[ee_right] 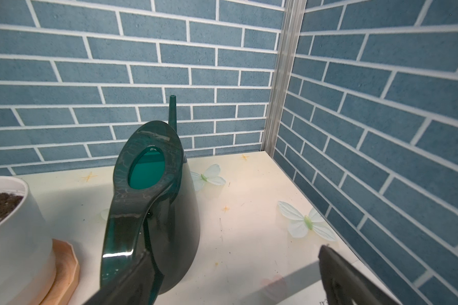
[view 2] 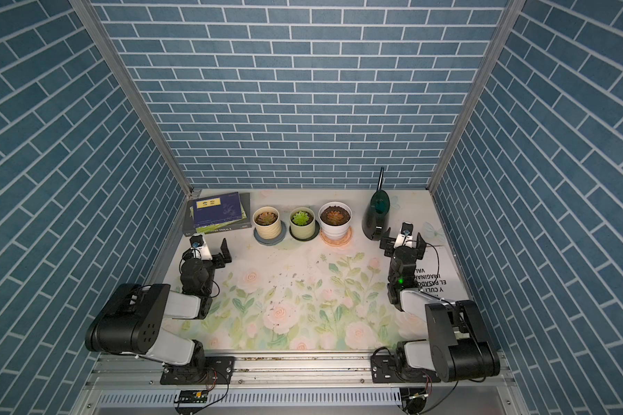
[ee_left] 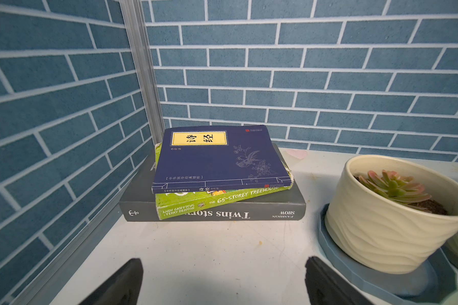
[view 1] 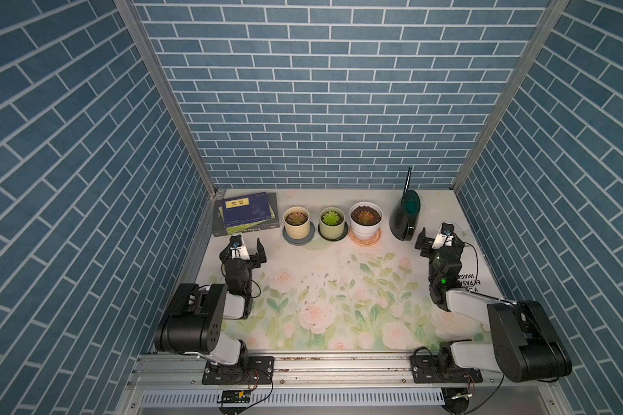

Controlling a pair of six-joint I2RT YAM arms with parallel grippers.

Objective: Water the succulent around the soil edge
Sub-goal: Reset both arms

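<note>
Three potted succulents stand in a row at the back: a pink-green one in a cream pot (view 1: pixel 296 223) (ee_left: pixel 381 227), a green one in a pale green pot (view 1: pixel 332 223), and a reddish one in a white pot (view 1: pixel 365 220) (ee_right: pixel 13 237). A dark green watering can (view 1: pixel 404 219) (view 2: pixel 374 217) (ee_right: pixel 180 224) stands upright to their right, spout toward the back wall. My right gripper (view 1: pixel 439 239) (ee_right: pixel 236 250) is open just in front of the can, one finger by the handle's lower end. My left gripper (view 1: pixel 244 251) (ee_left: pixel 224 264) is open and empty, near the cream pot.
A stack of three books (view 1: pixel 247 213) (ee_left: pixel 222 171) lies in the back left corner. A printed sheet (view 2: pixel 436 278) lies at the right edge under the right arm. Soil crumbs (view 1: pixel 317 284) dot the floral mat. Brick-pattern walls close three sides.
</note>
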